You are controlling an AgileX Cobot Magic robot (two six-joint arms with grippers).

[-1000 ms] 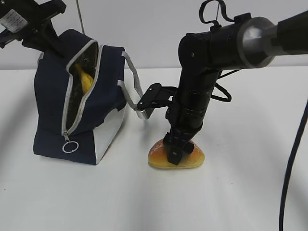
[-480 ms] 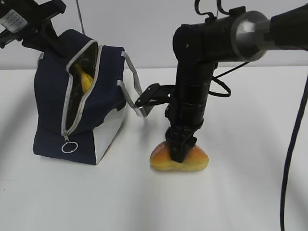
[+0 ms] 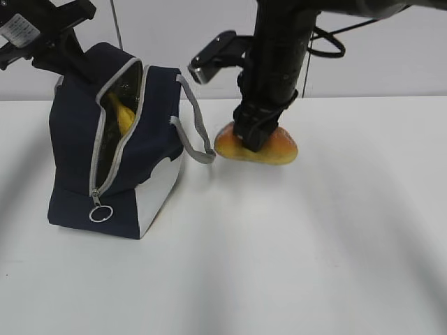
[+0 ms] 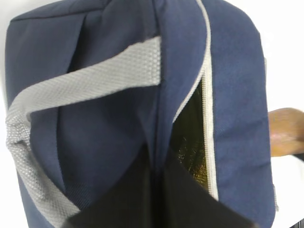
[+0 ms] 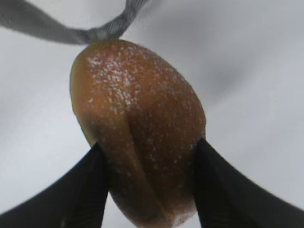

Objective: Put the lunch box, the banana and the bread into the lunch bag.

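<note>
1. My right end effector (image 3: 255, 136) is gripping the bread (image 3: 258, 145): in the right wrist view its two dark fingers (image 5: 85, 190) are pressing against the roll's two long sides, about half open around its width, with the pale split facing the camera.

2. In the exterior view the bread is hanging clear of the bench (image 3: 314, 244), just beside the grey strap handle (image 3: 192, 122) of the lunch bag (image 3: 112, 167). The strap is also showing at the top of the right wrist view, very near the roll's far end.

3. My left end effector is pinched fully closed. In the left wrist view it seems to be holding the bag's top fabric beside the zipper, propping the mouth open, though the exact contact is too dark to confirm.

4. The banana (image 3: 120, 115) is already sitting inside, yellow showing through the open zipper gap. I cannot see the lunch box in any view.

5. To do this step well, I am judging that the roll needs carrying higher than the strap, so it is not snagging the loop.

6. I am planning to line up the roll's long axis with the zipper slit, since the opening looks narrow.

7. I am aiming to lower it beside the banana before letting go, with the left side keeping the mouth wide.
</note>
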